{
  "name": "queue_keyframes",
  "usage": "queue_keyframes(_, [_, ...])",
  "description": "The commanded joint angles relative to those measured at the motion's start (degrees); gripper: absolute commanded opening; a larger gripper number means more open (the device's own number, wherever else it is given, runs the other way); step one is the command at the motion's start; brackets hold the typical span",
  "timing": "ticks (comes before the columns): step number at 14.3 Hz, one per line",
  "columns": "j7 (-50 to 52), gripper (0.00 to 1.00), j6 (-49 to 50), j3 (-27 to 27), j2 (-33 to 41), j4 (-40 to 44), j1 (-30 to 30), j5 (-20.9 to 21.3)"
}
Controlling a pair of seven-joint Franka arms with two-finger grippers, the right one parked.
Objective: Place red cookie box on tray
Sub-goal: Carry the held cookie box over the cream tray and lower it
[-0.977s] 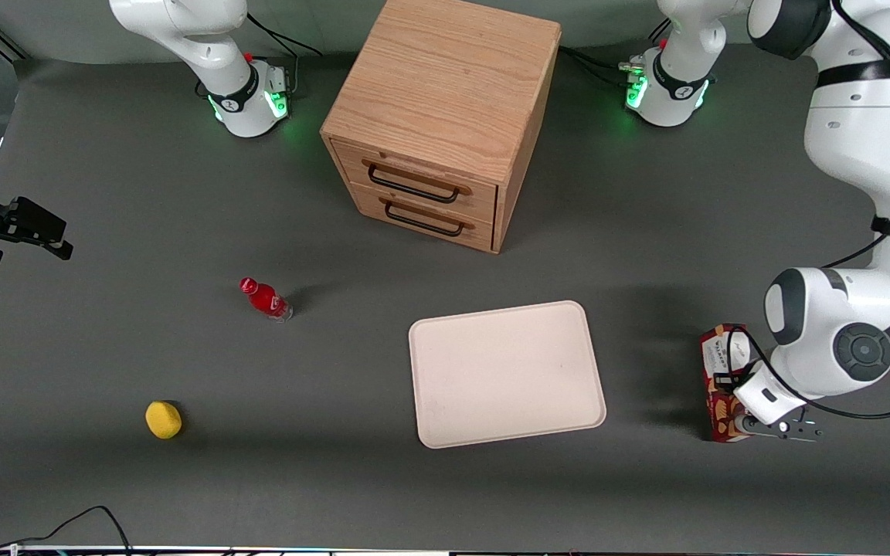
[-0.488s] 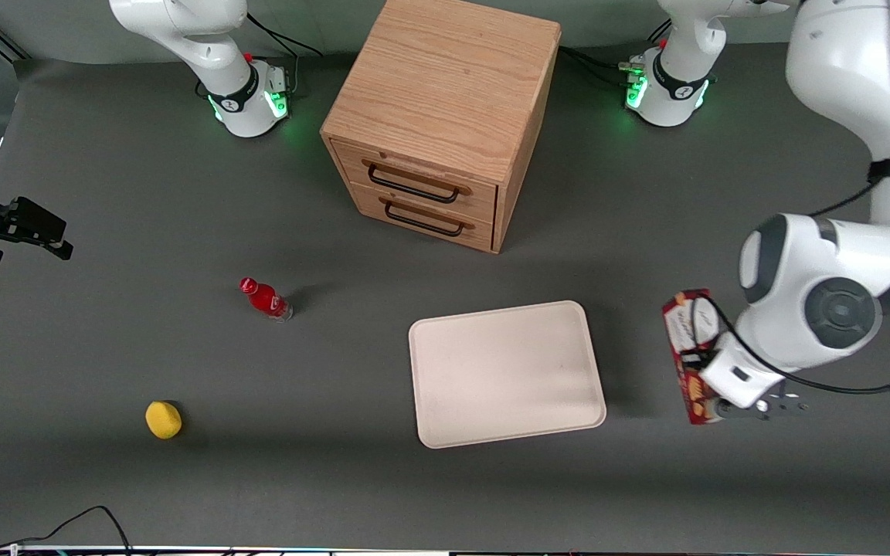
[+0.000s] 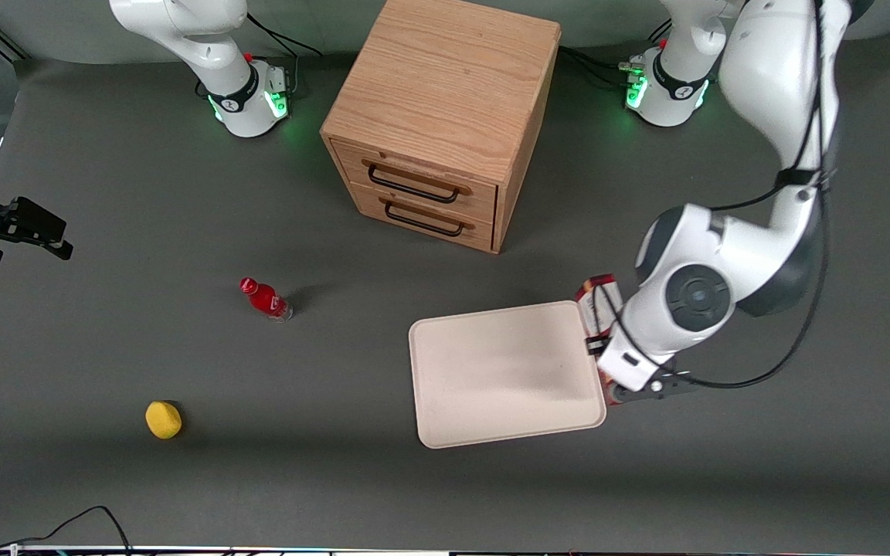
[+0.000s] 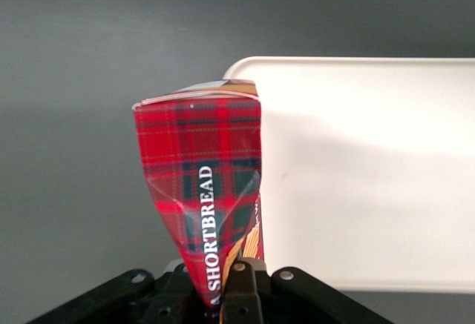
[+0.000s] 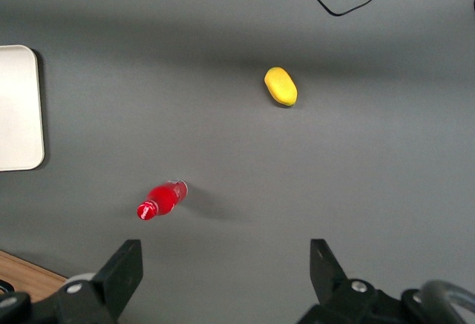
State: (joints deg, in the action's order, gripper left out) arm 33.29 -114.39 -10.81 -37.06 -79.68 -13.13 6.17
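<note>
We took the scene from the biggest thing down. The dark grey tabletop (image 3: 105,479) carried a wooden drawer cabinet (image 3: 445,108) standing farther from the front camera than everything else on it. Nearer the camera than the cabinet lay the tray (image 3: 503,374), flat and bare, with nothing resting on it yet. The red cookie box (image 4: 204,205) was lifted off the tabletop and hung at the tray's edge toward the working arm's end; in the front view only a strip of it showed (image 3: 596,297) beside the arm, just at the tray's rim. From the wrist camera we saw the box overlapping the tray's corner only slightly, most of it over bare tabletop. The gripper (image 4: 226,294) was clamped on the box's end, and the carton looked pinched and creased where the fingers squeezed it. Toward the parked arm's end sat a small red bottle (image 3: 265,299) and, nearer the camera, a yellow object (image 3: 163,419), both well apart from the tray. By our judgement the pick-up and lift were done and the carry was nearly finished. What remained was to bring the box over the tray's middle, lower it until it rested flat, and release it. We thought the crushed end might let the box slip or tip on release.
</note>
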Motion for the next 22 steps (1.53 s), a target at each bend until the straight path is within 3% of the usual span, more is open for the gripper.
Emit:
queue_keyframes(1, [1.6,0.0,-5.3,0.18,-5.37,2.24,-0.85,0.77])
queue_keyframes(8, [-0.15,0.0,-8.13,0.18,-9.87,2.51,-1.11,3.5])
queue_keyframes(9, [-1.64,0.23,-7.7,0.09,-9.7,2.68,-1.11,3.33])
queue_keyframes(10, [-1.65,0.57,-7.6,0.09,-9.69,2.77,-1.03,3.15])
queue_keyframes(11, [-1.65,1.0,-7.78,0.09,-9.69,2.77,-1.11,3.32])
queue_keyframes(15, [-1.65,1.0,-5.94,0.18,-7.24,2.68,-0.41,3.76])
queue_keyframes(17, [-2.96,1.0,2.37,0.35,-1.64,2.33,0.38,3.77])
queue_keyframes(22, [-22.0,1.0,14.26,0.18,11.82,-0.56,8.72,2.71])
